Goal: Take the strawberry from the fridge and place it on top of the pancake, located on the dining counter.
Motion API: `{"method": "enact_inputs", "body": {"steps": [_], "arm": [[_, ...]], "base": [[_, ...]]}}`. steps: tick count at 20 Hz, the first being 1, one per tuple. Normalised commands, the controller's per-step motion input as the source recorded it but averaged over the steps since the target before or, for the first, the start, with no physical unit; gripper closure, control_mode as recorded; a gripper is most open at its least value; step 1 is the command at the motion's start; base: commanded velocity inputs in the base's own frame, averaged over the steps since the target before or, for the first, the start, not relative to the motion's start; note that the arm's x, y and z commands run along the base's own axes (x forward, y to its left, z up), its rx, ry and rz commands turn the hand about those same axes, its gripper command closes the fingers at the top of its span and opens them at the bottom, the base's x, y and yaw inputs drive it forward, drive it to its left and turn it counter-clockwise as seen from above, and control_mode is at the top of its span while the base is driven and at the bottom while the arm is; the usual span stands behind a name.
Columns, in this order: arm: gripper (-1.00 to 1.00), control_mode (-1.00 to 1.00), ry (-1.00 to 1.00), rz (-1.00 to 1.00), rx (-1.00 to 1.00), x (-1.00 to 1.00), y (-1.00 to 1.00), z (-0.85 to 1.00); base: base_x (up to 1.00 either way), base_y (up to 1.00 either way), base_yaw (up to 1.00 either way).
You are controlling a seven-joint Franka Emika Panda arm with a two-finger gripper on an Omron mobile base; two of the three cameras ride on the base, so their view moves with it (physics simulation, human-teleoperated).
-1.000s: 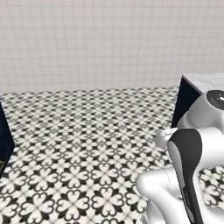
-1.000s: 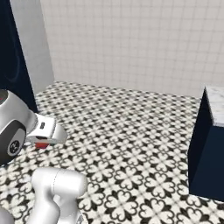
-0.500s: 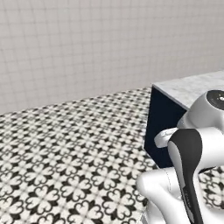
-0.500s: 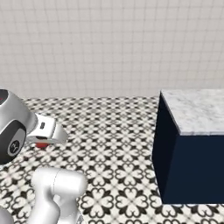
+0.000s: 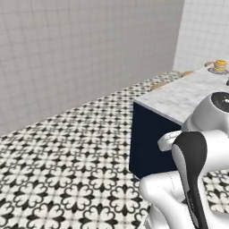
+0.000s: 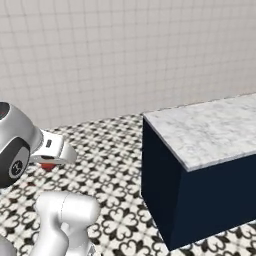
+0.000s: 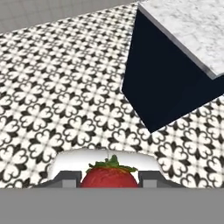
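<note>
The small red strawberry with its green leafy cap [image 7: 108, 175] sits clamped between the two dark finger tips of the claw [image 7: 108, 178] at the bottom centre of the hand view; a red speck of it also peeks from under the white hand at the left of the right base view. The step in hand looks like carrying it to the long white-grey speckled marble table on its navy base [image 5: 190, 94]. The short stack of round golden-tan pancakes on a grey plate [image 5: 219, 66] stands far off, at the upper right of the left base view, well apart from the claw. To do this well, I judge the grip should be kept firm but gentle, the fruit carried level, and the claw lifted above the slab's edge before it reaches across.

The navy corner of the table [image 6: 160, 180] stands between the arm and the plate. Below it spreads the black-and-white patterned tile floor [image 5: 67, 170], backed by a pale tiled wall [image 6: 125, 55].
</note>
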Motion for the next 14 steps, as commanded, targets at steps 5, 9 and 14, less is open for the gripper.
{"method": "enact_inputs", "body": {"steps": [5, 9, 14], "arm": [[1.00, 1.00, 0.00, 0.00, 0.00, 0.00, 0.00, 0.00], [1.00, 1.00, 0.00, 0.00, 0.00, 0.00, 0.00, 0.00], [1.00, 1.00, 0.00, 0.00, 0.00, 0.00, 0.00, 0.00]], "base": [[0.88, 0.74, -0.49], [0.71, 0.92, -0.46], [0.39, 1.00, -0.36]]}}
